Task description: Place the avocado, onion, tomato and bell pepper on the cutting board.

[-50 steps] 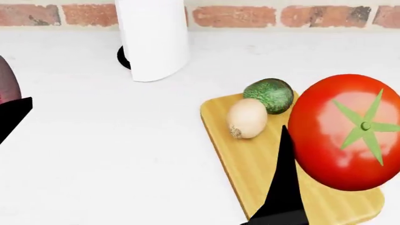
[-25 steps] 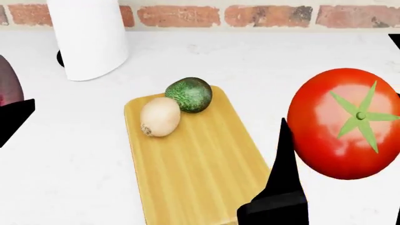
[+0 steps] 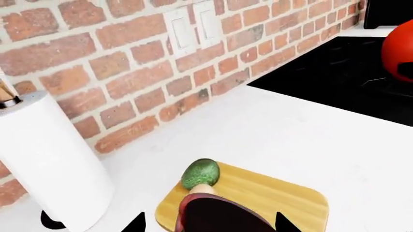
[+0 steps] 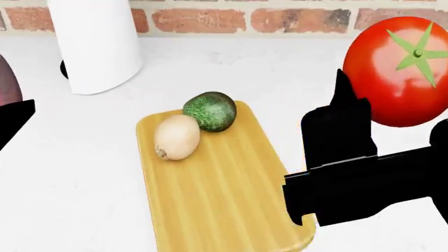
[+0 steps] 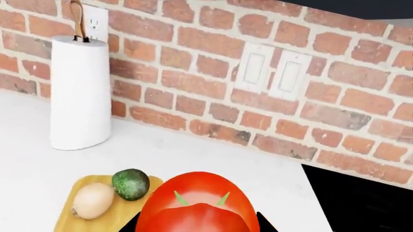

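Observation:
The cutting board lies on the white counter, with the onion and the avocado side by side at its far end. My right gripper is shut on the glossy red tomato, which hangs in the air right of the board. A black finger shows beside it. My left gripper is shut on the dark reddish bell pepper, held left of the board. In the head view only a sliver of the pepper shows at the left edge.
A white paper towel roll stands on the counter behind and left of the board, against the brick wall. A black cooktop lies to the right of the counter. Wall switches sit on the brick.
The head view swung right, so the board now sits near its centre. My right gripper has lifted the tomato higher and farther away. The left gripper keeps the pepper at the left edge.

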Tool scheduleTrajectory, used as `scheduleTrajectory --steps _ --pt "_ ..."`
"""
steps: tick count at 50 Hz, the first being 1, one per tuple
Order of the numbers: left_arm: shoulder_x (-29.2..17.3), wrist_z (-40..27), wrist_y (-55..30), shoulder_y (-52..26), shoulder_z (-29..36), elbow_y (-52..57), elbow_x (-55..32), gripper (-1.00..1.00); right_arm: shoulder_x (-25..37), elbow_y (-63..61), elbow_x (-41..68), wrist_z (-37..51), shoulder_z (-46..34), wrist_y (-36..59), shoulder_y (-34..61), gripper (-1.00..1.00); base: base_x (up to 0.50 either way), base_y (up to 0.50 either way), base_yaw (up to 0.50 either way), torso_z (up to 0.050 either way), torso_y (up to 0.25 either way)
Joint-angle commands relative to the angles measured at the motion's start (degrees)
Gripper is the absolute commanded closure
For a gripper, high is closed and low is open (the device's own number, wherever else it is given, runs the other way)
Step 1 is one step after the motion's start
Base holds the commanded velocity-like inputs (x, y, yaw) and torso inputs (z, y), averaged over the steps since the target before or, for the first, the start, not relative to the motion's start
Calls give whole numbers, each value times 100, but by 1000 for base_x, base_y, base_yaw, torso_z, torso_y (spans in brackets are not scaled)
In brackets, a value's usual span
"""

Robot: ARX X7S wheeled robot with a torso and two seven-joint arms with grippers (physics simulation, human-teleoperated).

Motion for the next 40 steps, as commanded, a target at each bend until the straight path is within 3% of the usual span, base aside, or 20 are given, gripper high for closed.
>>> scheduleTrajectory --steps 1,10,16,22,40 --pt "146 -48 -61 -147 -205 -172 -58 100 -66 525 -206 -448 124 517 115 100 473 -96 0 0 0" --pt "149 -11 -65 -92 -213 -175 17 100 -37 388 -273 -482 99 478 -40 100 498 -103 0 0 1" --pt "104 34 -56 -15 -220 -157 84 100 -122 394 -175 -594 -52 549 -240 100 0 0 0 0 3" --pt "87 36 -40 43 -218 -132 113 100 -284 786 -311 -1242 -126 664 -624 100 0 0 0 0 1" --pt "104 32 -76 77 -225 -126 153 100 -1491 2779 -1042 -2702 -561 1875 -775 100 0 0 0 0 0"
